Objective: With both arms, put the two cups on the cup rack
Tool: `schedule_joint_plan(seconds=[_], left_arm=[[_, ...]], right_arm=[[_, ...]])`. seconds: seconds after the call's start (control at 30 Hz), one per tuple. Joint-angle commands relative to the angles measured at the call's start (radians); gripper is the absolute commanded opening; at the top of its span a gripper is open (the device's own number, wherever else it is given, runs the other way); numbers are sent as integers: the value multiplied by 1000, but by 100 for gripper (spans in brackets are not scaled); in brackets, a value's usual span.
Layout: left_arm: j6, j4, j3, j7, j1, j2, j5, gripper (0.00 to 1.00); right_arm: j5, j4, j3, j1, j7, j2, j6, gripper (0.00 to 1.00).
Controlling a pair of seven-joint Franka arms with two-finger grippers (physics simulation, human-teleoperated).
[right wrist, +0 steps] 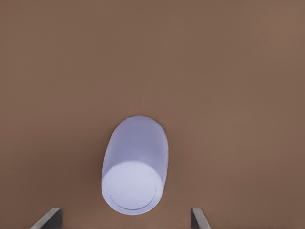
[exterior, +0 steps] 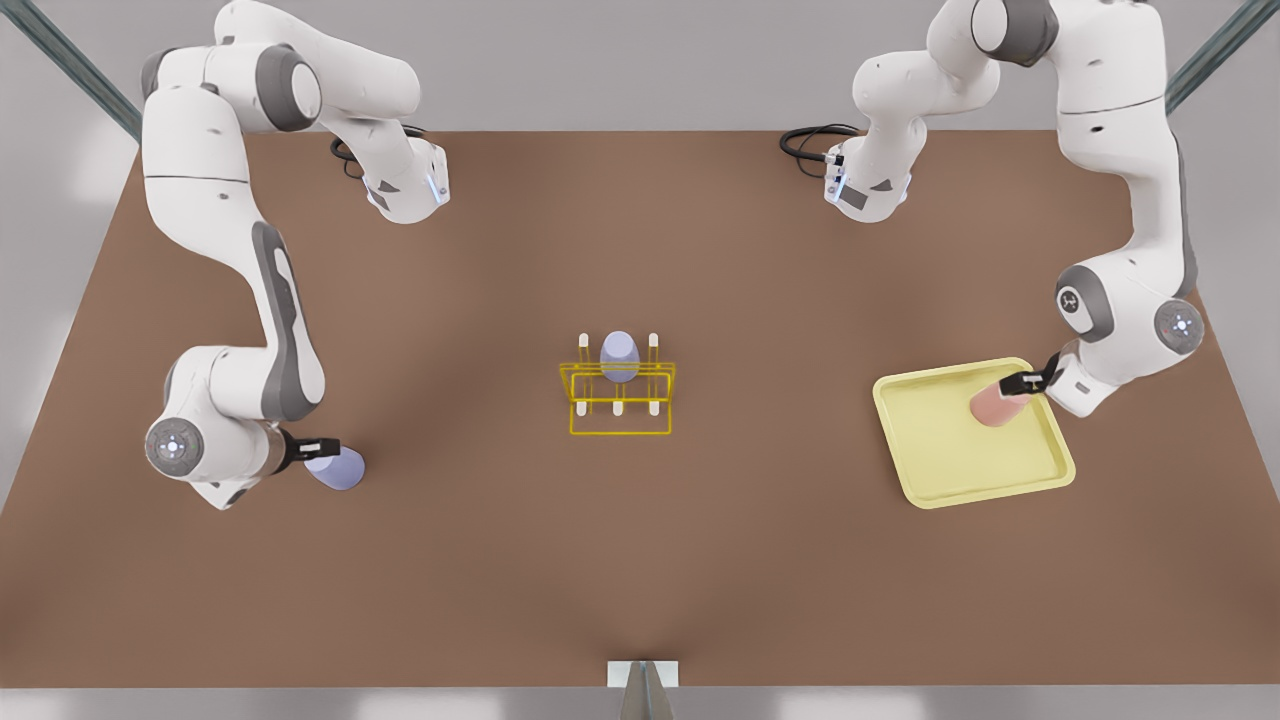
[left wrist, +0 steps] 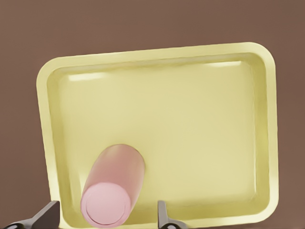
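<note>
The yellow wire rack [exterior: 617, 393] stands near the middle of the brown table [exterior: 640, 560], and every position below is given from it. One lavender cup [exterior: 620, 356] already sits upside down on a peg at the rack's back row, in the middle.

Well away from the rack toward the front view's left, a second lavender cup [exterior: 338, 467] rests on the bare table. The right gripper [exterior: 322, 447] is at this cup. In the right wrist view the cup [right wrist: 135, 166] lies between the two fingertips [right wrist: 49, 218], with open space on both sides of it; the claw is spread wide and grips nothing.

Well away from the rack toward the front view's right lies a flat pale-yellow tray [exterior: 940, 470]. The pink cup [exterior: 993, 404] sits on the tray, near the tray's edge that faces away from the rack. The left gripper [exterior: 1024, 381] is at this cup. In the left wrist view the pink cup [left wrist: 114, 185] shows on the tray floor [left wrist: 190, 129], close to one tray wall, between the two fingertips [left wrist: 163, 215]. A gap shows between the cup and the fingertip on one side; the claw is spread apart and holds nothing.

Both cups on the table and tray appear upside down, flat bases uppermost.
</note>
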Motion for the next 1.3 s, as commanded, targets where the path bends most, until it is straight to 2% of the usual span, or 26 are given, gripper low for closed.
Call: schedule_joint_plan(seconds=[0.0, 0.17, 0.3, 0.33, 0.63, 0.73, 1.27], left_arm=[[129, -22, 0, 217, -1, 10, 1, 100], [184, -23, 3, 217, 8, 58, 0, 100], [200, -80, 3, 215, 9, 76, 0, 100], [267, -120, 3, 215, 9, 76, -2, 100], [355, -118, 3, 215, 15, 145, -8, 100], [352, -117, 2, 215, 14, 144, -6, 95], [226, -111, -11, 200, 5, 93, -8, 96]], right_arm=[[39, -35, 0, -6, -26, 0, 152, 100], [59, -68, 0, -10, -26, 20, 192, 100], [61, -78, -1, -12, -28, 38, 224, 100], [59, -94, -3, -15, -28, 40, 246, 100], [51, -133, -5, -23, -26, 38, 269, 100], [47, -147, -5, -17, -26, 35, 272, 100], [41, -173, -6, -20, -25, 49, 280, 100]])
